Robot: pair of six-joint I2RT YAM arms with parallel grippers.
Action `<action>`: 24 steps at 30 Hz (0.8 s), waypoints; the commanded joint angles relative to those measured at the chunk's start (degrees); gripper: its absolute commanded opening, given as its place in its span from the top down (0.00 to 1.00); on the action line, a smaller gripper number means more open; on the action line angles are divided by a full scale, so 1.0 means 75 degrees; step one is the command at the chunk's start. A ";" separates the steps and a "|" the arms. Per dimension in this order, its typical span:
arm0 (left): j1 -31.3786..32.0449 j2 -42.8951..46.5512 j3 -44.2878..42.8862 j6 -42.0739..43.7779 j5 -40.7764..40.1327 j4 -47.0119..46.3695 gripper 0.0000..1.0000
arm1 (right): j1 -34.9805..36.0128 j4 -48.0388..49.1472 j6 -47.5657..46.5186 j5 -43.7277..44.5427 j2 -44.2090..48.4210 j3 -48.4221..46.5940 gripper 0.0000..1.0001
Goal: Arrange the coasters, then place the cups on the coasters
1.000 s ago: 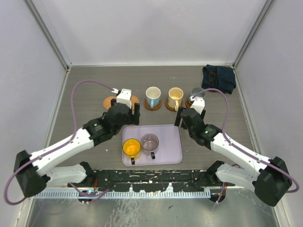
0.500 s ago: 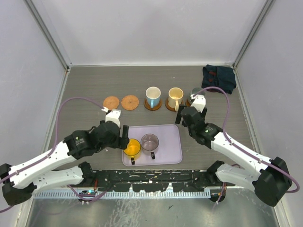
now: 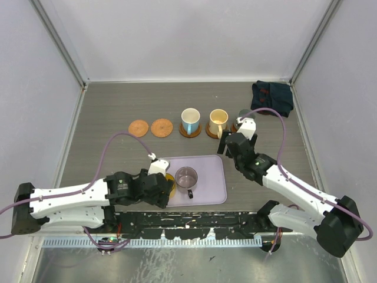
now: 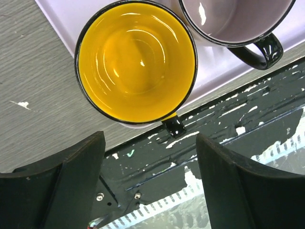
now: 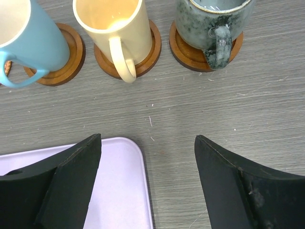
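Note:
Two bare coasters (image 3: 138, 127) (image 3: 161, 127) lie at the left of the row. To their right, three cups stand on coasters: white-and-blue (image 3: 189, 121) (image 5: 28, 38), cream-yellow (image 3: 218, 122) (image 5: 112, 24) and grey-green (image 3: 244, 116) (image 5: 209, 24). The orange-yellow cup (image 4: 137, 62) and the purplish-grey cup (image 3: 187, 176) (image 4: 233, 19) stand on the lilac tray (image 3: 206, 188). My left gripper (image 3: 165, 188) (image 4: 150, 143) hangs open just near of the orange-yellow cup, by its handle, hiding most of it from above. My right gripper (image 3: 227, 143) (image 5: 147, 140) is open and empty, near of the cream-yellow and grey-green cups.
A dark folded cloth (image 3: 272, 97) lies at the back right. The lilac tray's corner (image 5: 95, 191) sits under my right gripper's left finger. The black base rail (image 3: 188, 221) (image 4: 200, 157) runs along the near edge. Walls close in the table on three sides.
My left arm has drawn back from the bare coasters to the near left of the tray, over the orange-yellow cup. The right arm has barely moved.

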State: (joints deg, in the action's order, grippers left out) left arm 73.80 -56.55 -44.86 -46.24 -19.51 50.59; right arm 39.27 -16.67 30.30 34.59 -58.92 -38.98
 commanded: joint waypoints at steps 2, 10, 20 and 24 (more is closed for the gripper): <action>0.0085 -0.0073 0.0292 -0.0456 -0.0289 -0.0904 0.22 | 0.0007 0.0382 0.0018 0.0006 0.0333 0.0017 0.17; 0.0086 -0.0371 0.0688 -0.0520 -0.0724 -0.1497 0.25 | 0.0009 0.0382 0.0026 -0.0041 0.0482 0.0134 0.17; 0.0086 0.0236 0.1108 -0.0920 -0.1658 -0.1050 0.53 | 0.0012 0.0456 0.0096 -0.0161 0.0404 0.0154 0.17; 0.0086 0.0460 0.1192 -0.0975 -0.1727 -0.0955 0.53 | 0.0014 0.0498 0.0088 -0.0248 0.0283 0.0102 0.17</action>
State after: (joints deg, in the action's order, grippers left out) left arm 74.22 -55.18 -36.16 -51.96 -28.36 43.00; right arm 39.27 -16.23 30.35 32.97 -56.62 -37.80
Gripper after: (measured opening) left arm 0.470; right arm 0.832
